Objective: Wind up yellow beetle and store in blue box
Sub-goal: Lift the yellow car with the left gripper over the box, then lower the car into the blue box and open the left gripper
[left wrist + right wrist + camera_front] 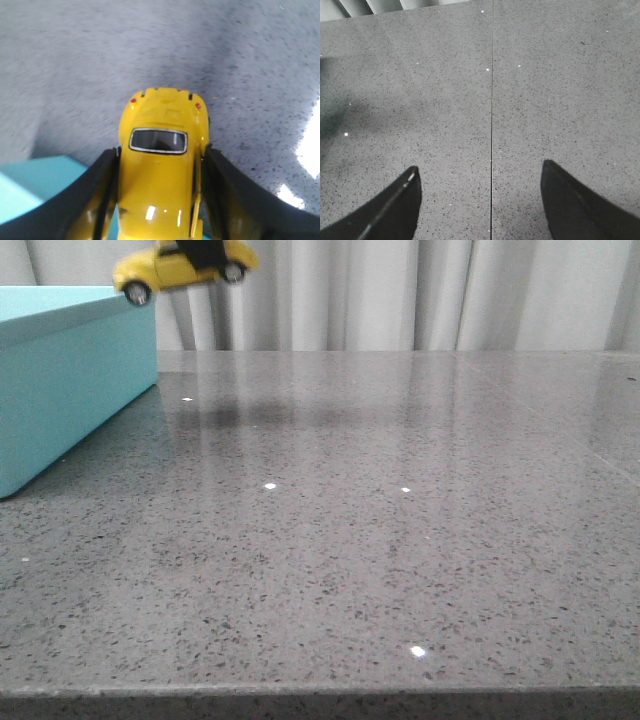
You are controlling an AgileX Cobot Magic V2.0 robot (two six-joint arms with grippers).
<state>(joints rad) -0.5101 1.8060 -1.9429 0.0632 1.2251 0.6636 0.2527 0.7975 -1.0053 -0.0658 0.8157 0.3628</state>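
The yellow beetle [165, 270] hangs in the air at the top left of the front view, just right of and above the blue box [70, 380]. My left gripper [203, 254] is shut on its body. In the left wrist view the beetle [160, 170] sits between the two black fingers [235, 195], its dark window facing the camera, and a corner of the blue box [35, 180] shows beneath it. My right gripper [480, 175] is open and empty above the grey table, out of the front view.
The grey speckled stone table [380, 540] runs to its front edge at the bottom of the front view. A thin seam [492, 125] crosses the slab under my right gripper. White curtains [420, 290] hang behind the table.
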